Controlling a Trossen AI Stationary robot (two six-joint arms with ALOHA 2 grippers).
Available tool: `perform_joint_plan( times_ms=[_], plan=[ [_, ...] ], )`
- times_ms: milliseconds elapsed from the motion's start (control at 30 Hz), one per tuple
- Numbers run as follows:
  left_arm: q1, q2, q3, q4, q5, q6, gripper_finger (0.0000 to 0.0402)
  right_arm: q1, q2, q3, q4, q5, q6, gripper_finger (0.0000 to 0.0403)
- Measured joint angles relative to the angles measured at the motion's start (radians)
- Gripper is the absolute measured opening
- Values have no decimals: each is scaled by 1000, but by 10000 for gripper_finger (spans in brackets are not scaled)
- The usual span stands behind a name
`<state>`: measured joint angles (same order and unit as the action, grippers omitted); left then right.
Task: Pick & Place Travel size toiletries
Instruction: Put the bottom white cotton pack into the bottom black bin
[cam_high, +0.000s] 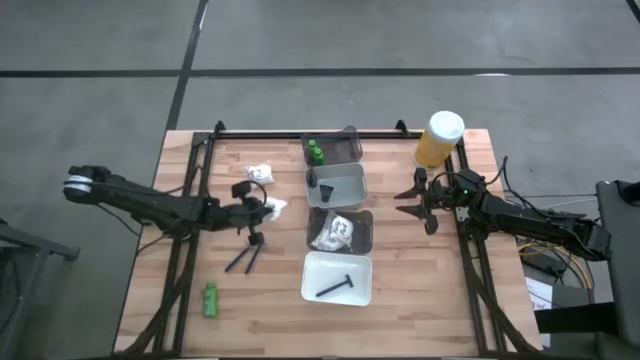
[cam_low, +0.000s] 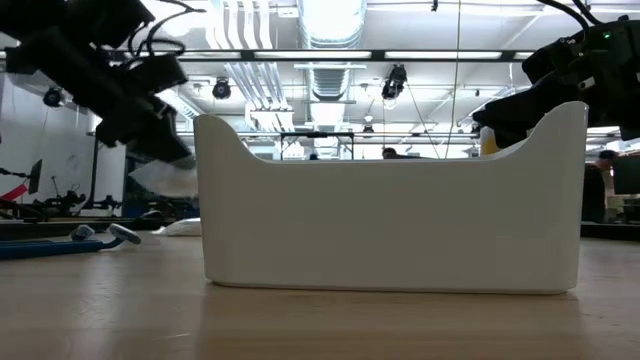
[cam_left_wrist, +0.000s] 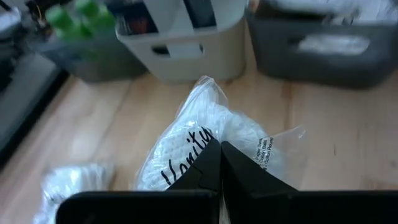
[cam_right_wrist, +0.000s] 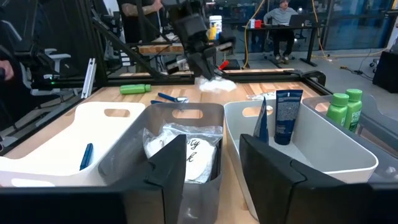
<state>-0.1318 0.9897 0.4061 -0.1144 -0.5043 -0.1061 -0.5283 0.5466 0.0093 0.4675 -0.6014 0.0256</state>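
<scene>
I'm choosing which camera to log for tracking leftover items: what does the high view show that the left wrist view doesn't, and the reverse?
Only the high view shows the loose green bottle near the table's front left, the dark sticks beside it, the white tray holding a razor, the yellow container and the right hand, empty, beside the trays.

Only the left wrist view shows the handwriting on the white packet and the left hand shut on it.

Both show that packet, a second packet and the green bottles in the far grey tray.

White crinkly packet (cam_left_wrist: 205, 134) between jaws
</scene>
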Motion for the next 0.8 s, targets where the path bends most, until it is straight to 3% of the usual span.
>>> perform_joint_plan(
  times_ms=[800],
  plan=[
    [0, -1, 261, 2, -11, 119, 5, 0, 0, 0, 0, 0, 0, 66]
  ],
)
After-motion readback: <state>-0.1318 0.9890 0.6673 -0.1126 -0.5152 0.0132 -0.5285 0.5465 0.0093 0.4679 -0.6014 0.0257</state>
